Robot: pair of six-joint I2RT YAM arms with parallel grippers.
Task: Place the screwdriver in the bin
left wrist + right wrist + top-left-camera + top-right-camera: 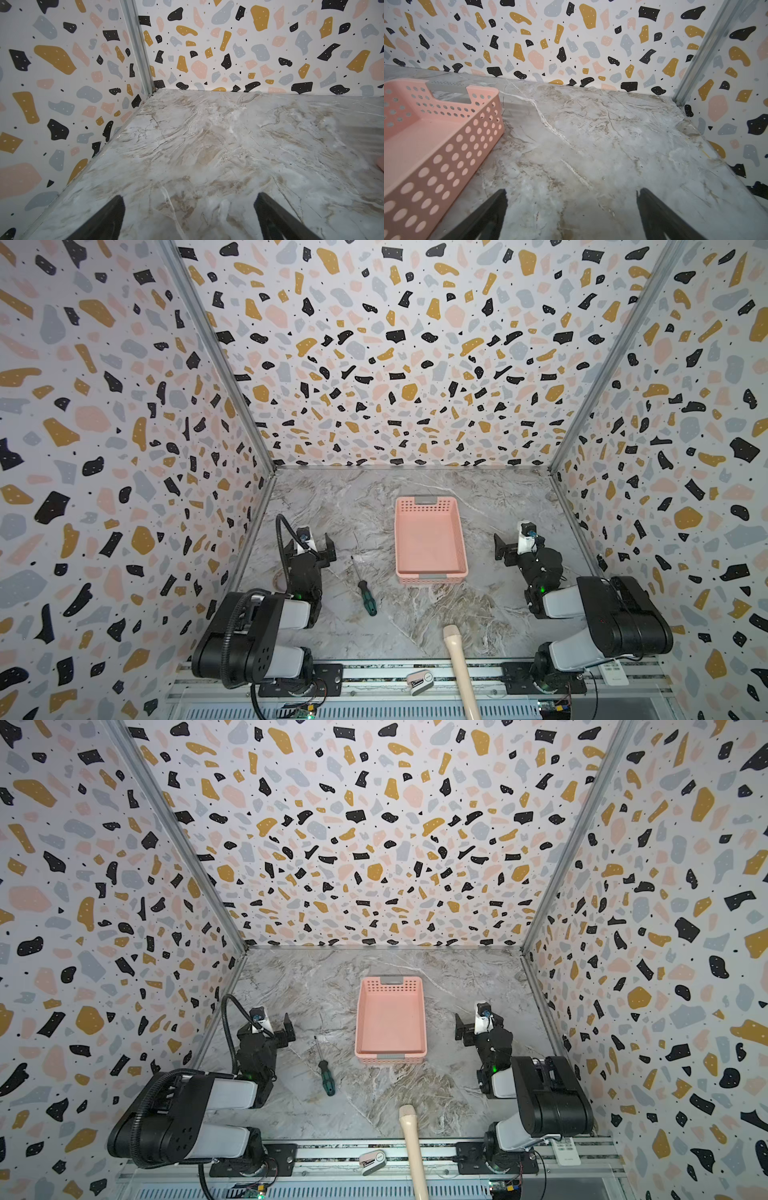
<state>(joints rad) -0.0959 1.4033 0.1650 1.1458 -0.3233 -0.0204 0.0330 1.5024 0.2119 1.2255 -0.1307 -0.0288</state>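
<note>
Marble tabletop (pixel 207 145) is all that's showing between the tips of my left gripper (pixel 189 199) — they're standing wide apart, gripping nothing. My right gripper (pixel 571 195) is gaping the same way, empty, and its wrist view is catching the perforated wall of the bin (pixel 446 166) nearby. Only the top views are giving me the screwdriver (pixel 365 589) — it's lying flat on the marble between the left arm and the bin, touching neither, shaft pointing toward the back wall. The bin's floor is showing bare pink. A beige handle (pixel 459 668) is lying across the front edge.
</note>
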